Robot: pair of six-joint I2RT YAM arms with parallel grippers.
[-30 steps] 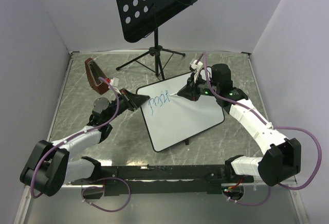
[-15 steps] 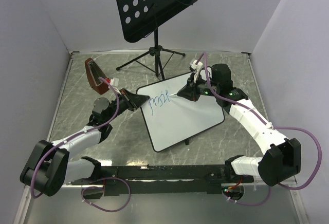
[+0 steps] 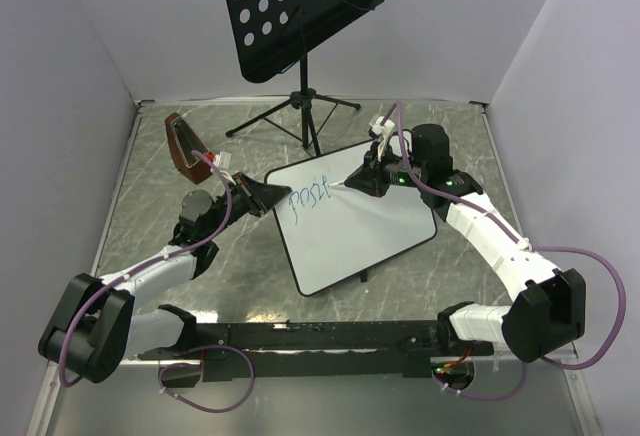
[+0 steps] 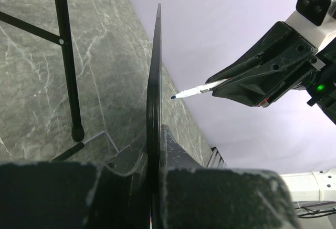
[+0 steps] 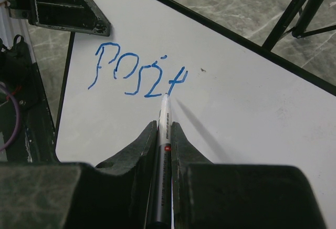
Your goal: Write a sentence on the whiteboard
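The top camera is looking down from high behind the grey marbled tabletop (image 3: 250, 286). The left wrist camera is sighting close, edge-on, along the flat white black-rimmed whiteboard (image 4: 154, 108), apparently tilted upward. The right wrist camera is facing its surface from very near. All are sharing that board, the wrist views also the slim white marker pen (image 5: 164, 118).

Tabletop (image 3: 400, 291): grey-green marbled surface with a slight sheen, filling the middle of the top view
Walls (image 3: 120, 26): plain pale lavender-white panels at left, back and right
Music stand (image 3: 290, 6): black with a perforated desk, upper centre, on tripod legs (image 3: 300, 106) set on the tabletop
Brown wedge-shaped object (image 3: 183, 148): upper left
Light: even, shadows soft
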